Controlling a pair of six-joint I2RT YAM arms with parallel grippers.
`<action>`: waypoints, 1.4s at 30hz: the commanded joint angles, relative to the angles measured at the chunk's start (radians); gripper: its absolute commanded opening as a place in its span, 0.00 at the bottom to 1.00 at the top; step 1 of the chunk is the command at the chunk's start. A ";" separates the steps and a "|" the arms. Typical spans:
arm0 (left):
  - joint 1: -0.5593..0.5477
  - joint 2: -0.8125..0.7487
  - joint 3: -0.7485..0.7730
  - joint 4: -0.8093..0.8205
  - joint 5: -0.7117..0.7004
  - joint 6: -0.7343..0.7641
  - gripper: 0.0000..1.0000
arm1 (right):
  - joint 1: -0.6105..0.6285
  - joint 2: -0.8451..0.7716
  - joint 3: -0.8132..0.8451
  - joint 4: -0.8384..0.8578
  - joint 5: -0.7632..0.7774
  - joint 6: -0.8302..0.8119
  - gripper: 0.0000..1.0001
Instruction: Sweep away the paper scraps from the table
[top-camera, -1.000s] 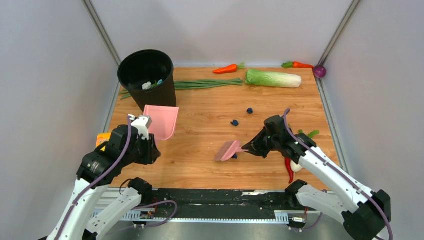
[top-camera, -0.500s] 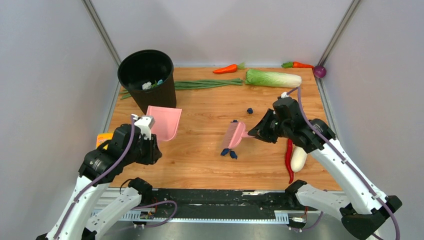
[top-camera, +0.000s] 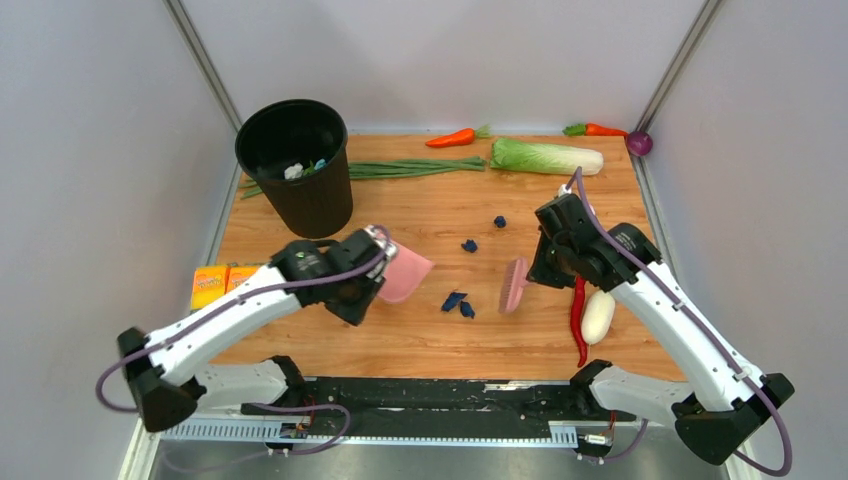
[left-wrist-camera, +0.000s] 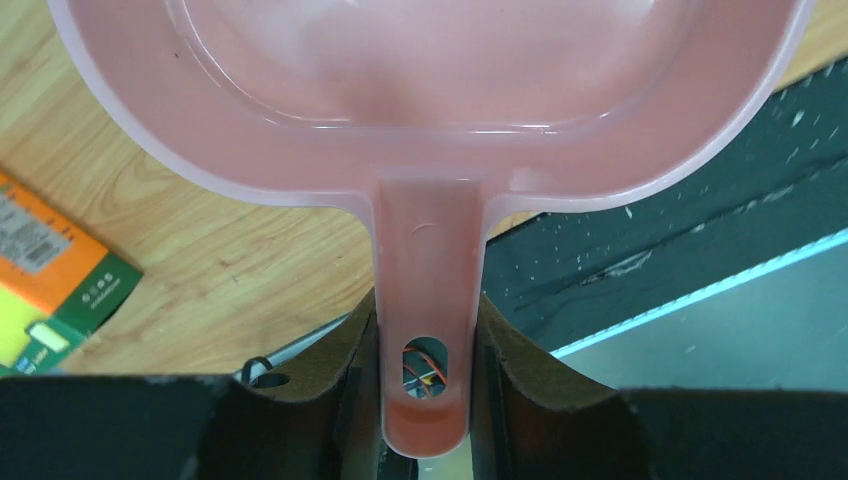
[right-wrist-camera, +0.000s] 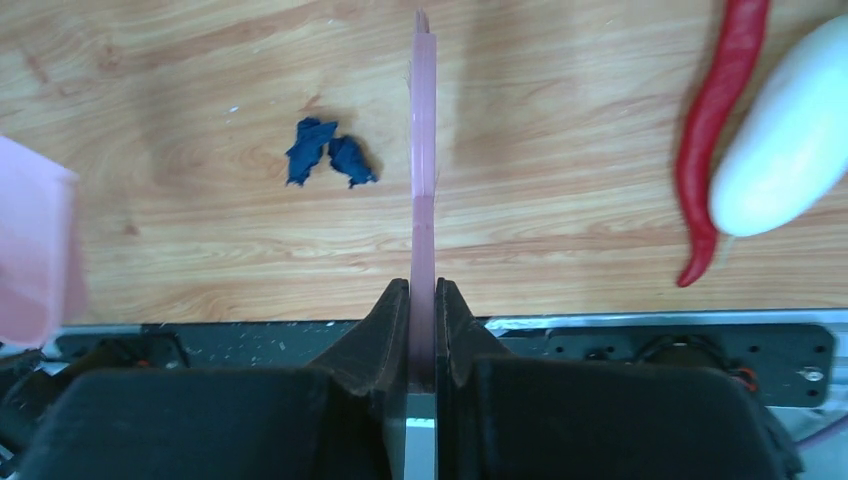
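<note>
Dark navy paper scraps lie on the wood table (top-camera: 420, 340): a pair near the middle front (top-camera: 457, 303), one further back (top-camera: 469, 244) and one behind it (top-camera: 499, 221). My left gripper (top-camera: 372, 276) is shut on the handle of a pink dustpan (top-camera: 408, 272), which sits just left of the pair. In the left wrist view the fingers (left-wrist-camera: 425, 380) clamp the handle below the pan (left-wrist-camera: 430, 100). My right gripper (top-camera: 538, 270) is shut on a pink brush (top-camera: 514, 285), just right of the pair. The right wrist view shows the brush edge-on (right-wrist-camera: 423, 130) beside the pair (right-wrist-camera: 328, 160).
A black bin (top-camera: 296, 165) with trash stands at the back left. Scallions (top-camera: 415, 168), a cabbage (top-camera: 547, 156), carrots (top-camera: 452, 138) and a purple onion (top-camera: 640, 143) line the back. A red chilli (top-camera: 578, 322) and white radish (top-camera: 597, 315) lie under my right arm. Orange boxes (top-camera: 215, 283) sit at left. A black rail (top-camera: 430, 400) runs along the front.
My left arm swung the dustpan from beside the bin to the middle, next to the pair of scraps. My right gripper turned the brush and lifted it to the right of that pair.
</note>
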 joint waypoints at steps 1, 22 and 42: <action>-0.172 0.094 0.020 0.000 -0.039 0.021 0.00 | 0.001 0.007 0.088 -0.051 0.122 -0.085 0.00; -0.234 0.386 -0.108 0.173 0.164 0.085 0.00 | -0.011 0.030 0.069 0.086 0.003 -0.239 0.00; -0.234 0.418 -0.120 0.201 0.109 0.079 0.00 | 0.044 0.122 -0.044 0.297 -0.059 -0.347 0.00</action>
